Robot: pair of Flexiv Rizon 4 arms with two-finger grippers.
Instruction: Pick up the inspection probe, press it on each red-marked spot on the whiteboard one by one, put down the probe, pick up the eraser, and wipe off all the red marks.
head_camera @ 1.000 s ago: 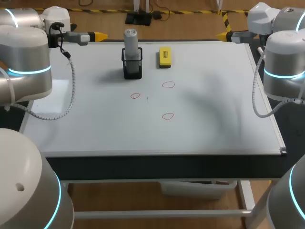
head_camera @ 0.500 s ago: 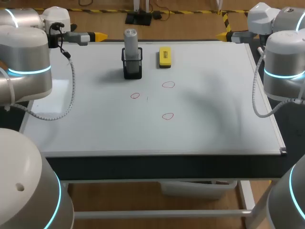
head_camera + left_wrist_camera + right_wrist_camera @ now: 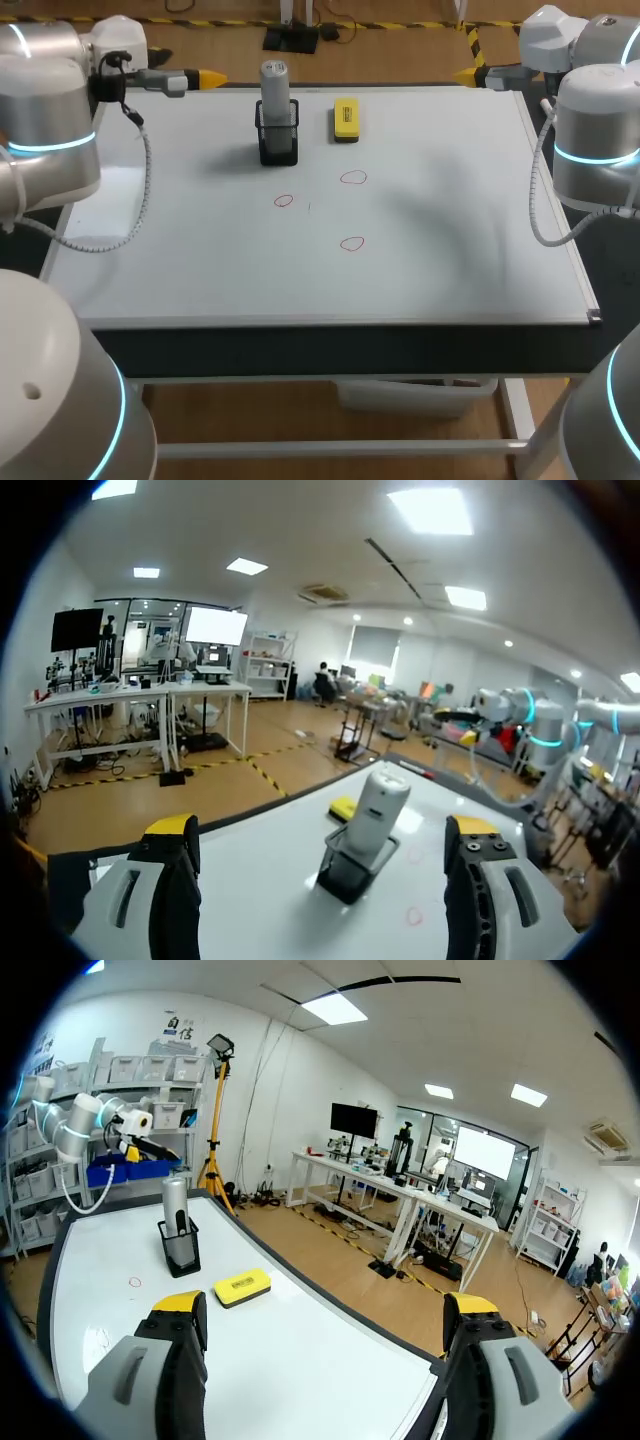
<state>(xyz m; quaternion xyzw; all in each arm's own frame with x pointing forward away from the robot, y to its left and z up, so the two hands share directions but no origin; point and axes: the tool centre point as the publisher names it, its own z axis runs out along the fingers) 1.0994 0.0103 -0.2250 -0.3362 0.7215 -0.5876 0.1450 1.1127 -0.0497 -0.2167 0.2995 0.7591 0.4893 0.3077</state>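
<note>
Probe (image 3: 274, 88) noted upright in black holder (image 3: 278, 142), eraser (image 3: 346, 118) laid just beside; left jaws and right jaws held wide apart.

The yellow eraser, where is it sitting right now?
In the head view the yellow eraser lies flat near the far edge of the whiteboard, just right of the probe standing in its black holder, apart from it.

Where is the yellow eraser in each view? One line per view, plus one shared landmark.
Head view: yellow eraser at the whiteboard's far edge, right of the probe holder.
Left wrist view: yellow eraser beyond the probe holder, partly hidden.
Right wrist view: yellow eraser nearer than the probe holder.
Shared landmark: the probe holder.
</note>
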